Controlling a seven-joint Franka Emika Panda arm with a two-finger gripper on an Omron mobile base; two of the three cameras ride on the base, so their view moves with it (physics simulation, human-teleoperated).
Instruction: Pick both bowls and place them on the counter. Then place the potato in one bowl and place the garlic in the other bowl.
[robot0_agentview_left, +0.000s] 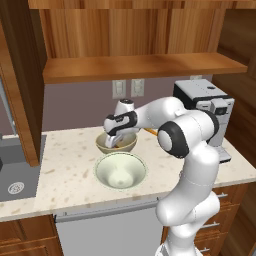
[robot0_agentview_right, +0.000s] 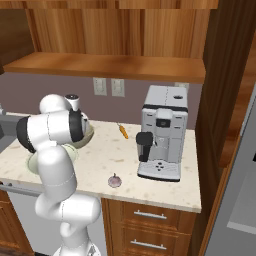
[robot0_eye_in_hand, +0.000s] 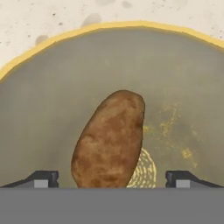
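The potato (robot0_eye_in_hand: 109, 140) lies in the tan-olive bowl (robot0_eye_in_hand: 52, 87) between the open claw (robot0_eye_in_hand: 112, 178), seemingly untouched.

Rough matt brown potato (robot0_eye_in_hand: 108, 140), smooth glazed ceramic tan-olive bowl (robot0_eye_in_hand: 52, 96), speckled beige stone counter (robot0_agentview_left: 70, 175), wooden shelf (robot0_agentview_left: 140, 67)

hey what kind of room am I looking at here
Most likely a home kitchen: a speckled stone counter with a sink set into it, a coffee machine by the wall, wooden drawers below, and food such as a potato in a bowl.
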